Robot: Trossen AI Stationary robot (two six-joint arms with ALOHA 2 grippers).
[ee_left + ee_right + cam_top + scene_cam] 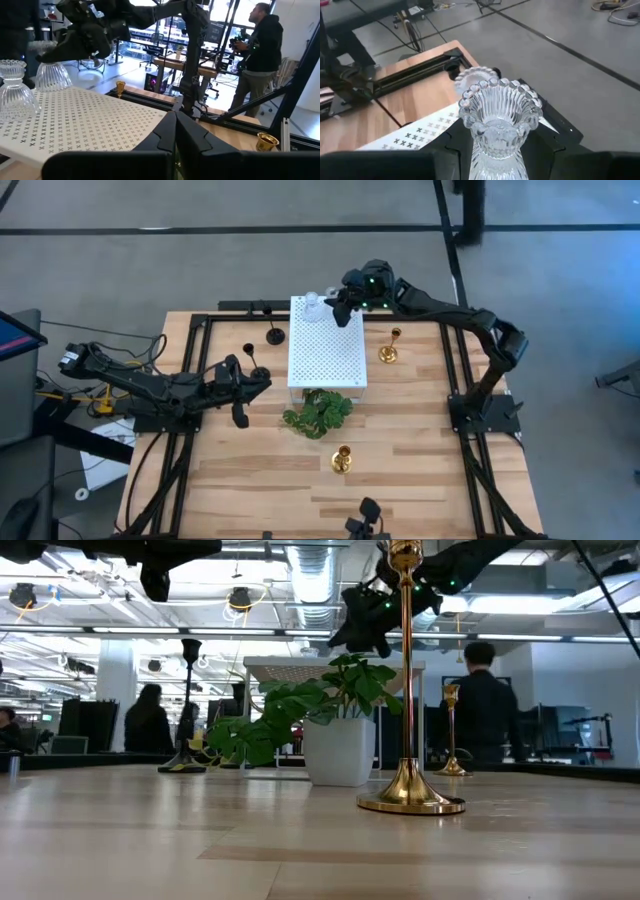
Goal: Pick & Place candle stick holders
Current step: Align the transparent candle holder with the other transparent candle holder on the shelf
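A white perforated platform [326, 350] stands mid-table. One clear glass holder [311, 304] stands on its far left corner. My right gripper [345, 308] is next to it over the far edge, shut on the second glass holder [499, 120]. Two black holders [274, 335] [260, 370] stand on their round bases left of the platform. One gold holder [389, 350] stands to its right and one [342, 460] nearer the front. My left gripper [240, 402] hovers beside the nearer black holder, shut and empty. My right gripper pinches the glass holder between its two fingers, below the beaded cup [495, 150], one finger [452, 145] on each side. The holder is upright, cup up. In the left wrist view its flared base [52, 80] is at the platform's top; whether it rests there I cannot tell.
A green leafy plant in a white pot stands just in front of the platform. Black frame rails [196, 360] run along the table's left, right and far sides. Bare wood lies at the front left. People stand in the room beyond the table [260, 55].
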